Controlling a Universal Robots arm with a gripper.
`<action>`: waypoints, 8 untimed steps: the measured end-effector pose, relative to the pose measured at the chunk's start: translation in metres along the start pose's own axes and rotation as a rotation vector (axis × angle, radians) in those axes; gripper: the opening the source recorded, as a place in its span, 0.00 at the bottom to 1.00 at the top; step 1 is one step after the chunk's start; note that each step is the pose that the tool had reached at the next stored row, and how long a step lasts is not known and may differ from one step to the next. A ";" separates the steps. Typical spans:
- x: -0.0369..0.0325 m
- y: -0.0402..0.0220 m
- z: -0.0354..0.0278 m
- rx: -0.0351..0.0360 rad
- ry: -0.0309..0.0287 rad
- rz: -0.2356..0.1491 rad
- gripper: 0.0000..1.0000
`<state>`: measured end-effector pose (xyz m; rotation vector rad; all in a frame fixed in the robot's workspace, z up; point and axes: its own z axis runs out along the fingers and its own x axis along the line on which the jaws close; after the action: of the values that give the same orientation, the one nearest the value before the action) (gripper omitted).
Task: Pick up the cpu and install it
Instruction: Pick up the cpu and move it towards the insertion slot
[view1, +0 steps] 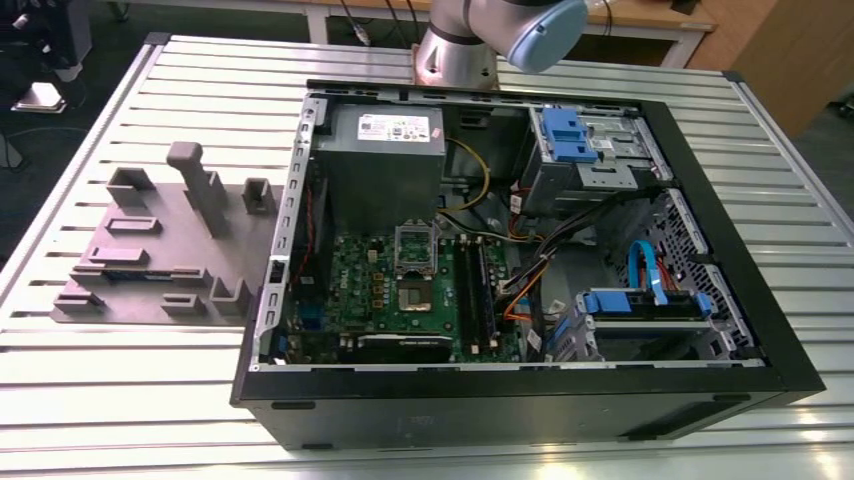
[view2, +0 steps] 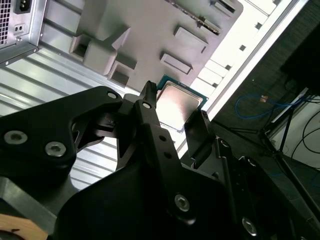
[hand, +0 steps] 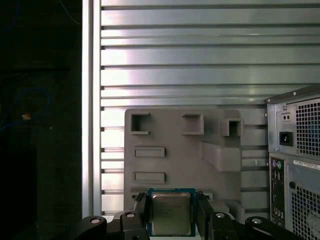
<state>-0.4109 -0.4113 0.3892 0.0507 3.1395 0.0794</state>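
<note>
While the fingers (hand: 141, 210) pinch the cpu (hand: 171, 214) by two opposite edges above the grey holder tray (hand: 175, 165) on the slatted desk (hand: 200, 50) — beside the computer case (hand: 295, 165) — it seems wise to hold the cpu level and the squeeze gentle, lest it slip or tilt.

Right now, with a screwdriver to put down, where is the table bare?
Bare table slats lie nearer the camera than the grey fixture, at the exterior view's left of the computer case, and beyond the fixture. Inside the case it is crowded with cables.
</note>
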 end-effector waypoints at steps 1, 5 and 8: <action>-0.0008 0.0000 0.0000 0.0000 0.0000 0.000 0.47; -0.0047 0.0001 0.0000 0.0000 0.0000 0.000 0.47; -0.0075 0.0002 0.0000 0.0000 0.0000 0.000 0.47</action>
<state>-0.4034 -0.4113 0.3892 0.0506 3.1395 0.0794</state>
